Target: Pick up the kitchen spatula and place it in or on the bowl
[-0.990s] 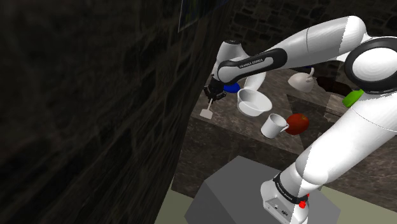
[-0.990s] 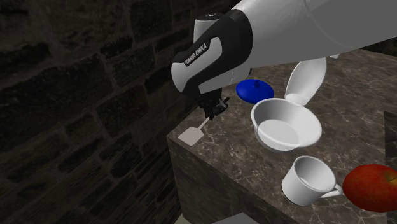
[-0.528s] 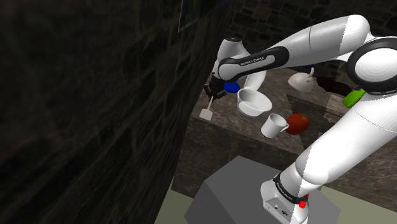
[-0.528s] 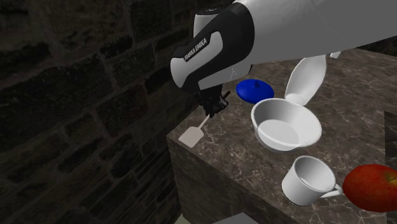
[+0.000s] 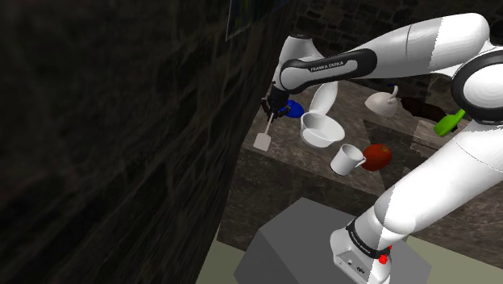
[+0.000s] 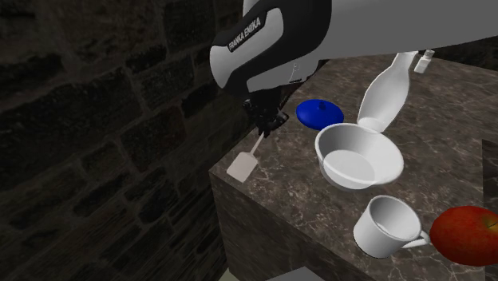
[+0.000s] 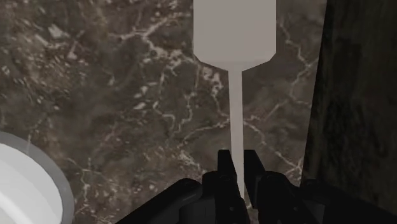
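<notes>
Pale grey spatula [image 6: 242, 165], thin handle, flat squarish blade, long axis steep (blade end lowest, handle end up), handle top clamped between the jaws of black gripper [image 6: 269, 126], over stone counter [image 6: 447, 132] corner, apart from white bowl [image 6: 351, 165].

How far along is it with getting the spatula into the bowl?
Done: the pincer is shut on the spatula by its handle. In hand: the spatula hangs blade-down near the corner of the marble counter, seemingly lifted. Left: carrying it across to the white bowl, which sits empty beside the blue lid, and letting go.
</notes>
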You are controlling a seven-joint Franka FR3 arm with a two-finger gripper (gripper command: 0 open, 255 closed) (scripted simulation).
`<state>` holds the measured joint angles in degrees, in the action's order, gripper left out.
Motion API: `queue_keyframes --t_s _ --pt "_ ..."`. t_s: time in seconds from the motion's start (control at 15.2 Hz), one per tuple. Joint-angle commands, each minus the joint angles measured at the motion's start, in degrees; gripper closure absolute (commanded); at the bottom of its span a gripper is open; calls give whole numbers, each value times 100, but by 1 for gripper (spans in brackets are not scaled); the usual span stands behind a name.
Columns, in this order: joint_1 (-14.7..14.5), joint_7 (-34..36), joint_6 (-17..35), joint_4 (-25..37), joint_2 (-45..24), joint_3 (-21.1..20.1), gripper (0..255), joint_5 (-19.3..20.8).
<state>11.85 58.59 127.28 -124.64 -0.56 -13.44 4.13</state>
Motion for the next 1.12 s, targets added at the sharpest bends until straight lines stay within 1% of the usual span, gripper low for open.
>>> queue_keyframes --t_s 0.0,1.06 --pt "-2 -21 -160 84 76 -3 255 -31" --pt "2 -171 -1360 894 483 14 255 -177"
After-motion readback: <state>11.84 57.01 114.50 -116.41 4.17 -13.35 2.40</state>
